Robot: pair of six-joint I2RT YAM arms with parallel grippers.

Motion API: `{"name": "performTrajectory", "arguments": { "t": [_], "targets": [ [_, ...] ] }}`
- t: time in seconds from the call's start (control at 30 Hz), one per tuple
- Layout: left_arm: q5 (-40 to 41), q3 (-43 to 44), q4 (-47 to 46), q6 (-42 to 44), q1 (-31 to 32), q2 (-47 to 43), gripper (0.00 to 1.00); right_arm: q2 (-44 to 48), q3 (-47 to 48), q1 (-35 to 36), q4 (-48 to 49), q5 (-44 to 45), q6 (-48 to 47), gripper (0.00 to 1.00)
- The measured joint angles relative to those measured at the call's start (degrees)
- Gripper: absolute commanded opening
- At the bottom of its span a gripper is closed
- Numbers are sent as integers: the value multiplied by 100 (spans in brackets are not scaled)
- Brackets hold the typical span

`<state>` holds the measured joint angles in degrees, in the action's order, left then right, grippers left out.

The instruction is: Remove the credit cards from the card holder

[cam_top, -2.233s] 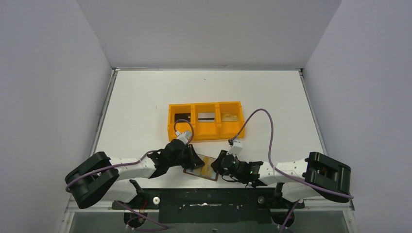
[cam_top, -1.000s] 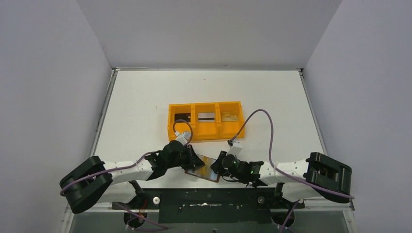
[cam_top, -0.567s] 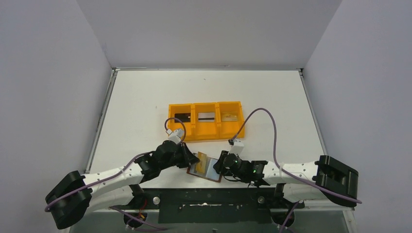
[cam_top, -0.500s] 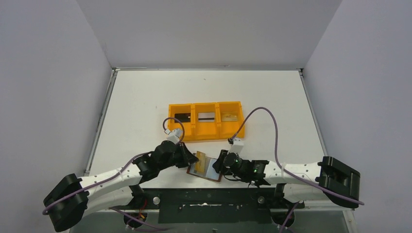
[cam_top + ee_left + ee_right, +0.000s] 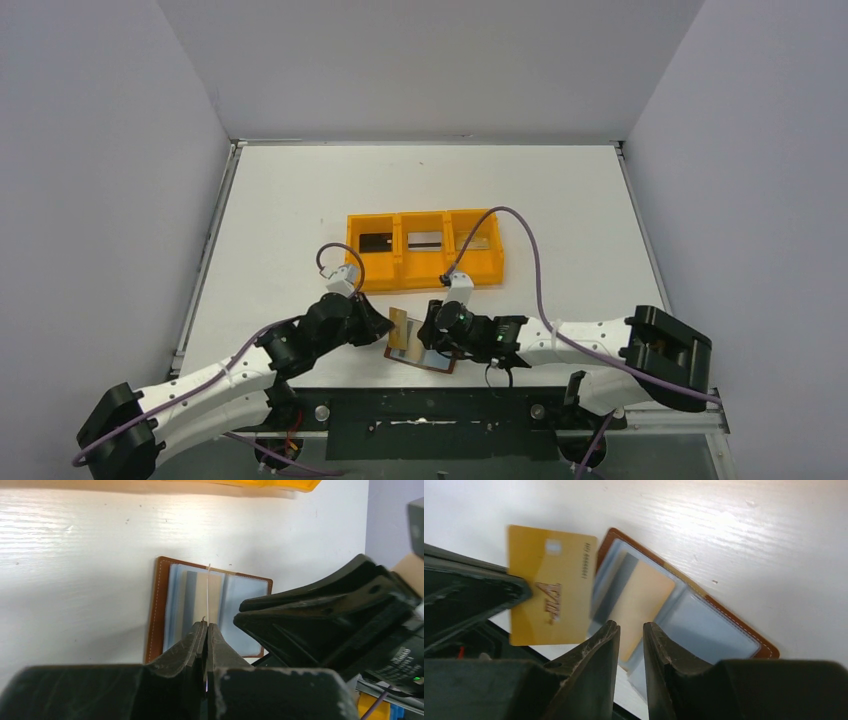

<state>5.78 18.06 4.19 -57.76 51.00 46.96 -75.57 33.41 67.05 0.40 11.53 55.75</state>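
Jaws of the left gripper are clamping fully shut on a thin gold rectangular credit card, holding it on edge, clear of the open brown leather card holder that is lying on the white table near its front edge. The right gripper is hanging over the holder's pale blue pockets, jaws slightly parted and gripping nothing.

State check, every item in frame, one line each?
left claw: shut on gold card
gold card: out of card holder, held aloft
card holder: open, flat on table
tan card: in card holder pocket
right claw: slightly open, empty
orange tray: holds black card, grey card, another gold card
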Motion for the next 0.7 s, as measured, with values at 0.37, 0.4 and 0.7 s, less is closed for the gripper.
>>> {"name": "performTrajectory", "arguments": {
  "t": [0.37, 0.4, 0.7],
  "targets": [
    [247, 0, 389, -7, -11, -468, 0, -584, 13, 92, -459, 186, 188, 27],
    [258, 0, 389, -7, -11, -468, 0, -570, 15, 92, -468, 199, 179, 27],
    [254, 0, 387, -2, -11, -437, 0, -162, 9, 92, -509, 297, 7, 54]
  ]
}}
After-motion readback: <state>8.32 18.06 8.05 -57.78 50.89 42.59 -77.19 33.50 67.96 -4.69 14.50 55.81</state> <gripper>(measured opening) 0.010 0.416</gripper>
